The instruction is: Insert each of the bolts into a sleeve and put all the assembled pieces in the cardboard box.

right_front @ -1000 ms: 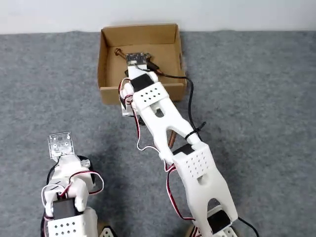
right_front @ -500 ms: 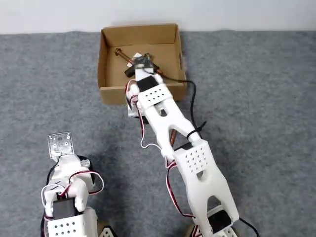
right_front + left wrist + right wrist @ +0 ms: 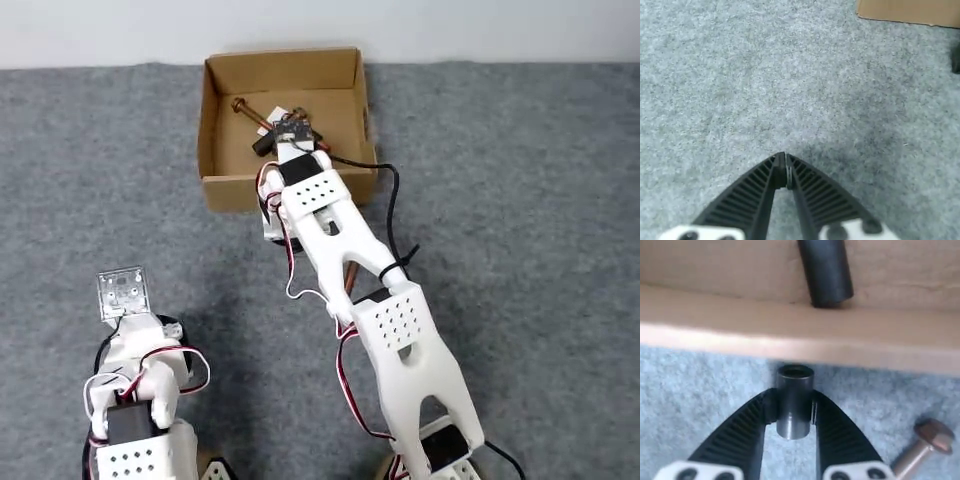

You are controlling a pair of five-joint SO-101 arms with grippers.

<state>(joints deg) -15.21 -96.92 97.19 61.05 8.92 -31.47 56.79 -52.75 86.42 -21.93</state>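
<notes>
At the near wall of the box [image 3: 215, 185], just outside it, my right gripper [image 3: 791, 399] is closed partway on a black sleeve [image 3: 794, 415]. I hold it across its body, and its open bore end faces the wall. One loose bolt [image 3: 925, 440] lies on the tabletop [image 3: 520, 200] just beside it. The box sits at the far edge, with two assembled pieces [image 3: 255, 115] inside. My left gripper [image 3: 785, 170] is fully closed, empty, near the near-left corner.

Judgement: the sleeve is rigid, light and smooth, so it may twist; grip it mid-length. Take the bolt by its shank near the head, leaving the tip free.
</notes>
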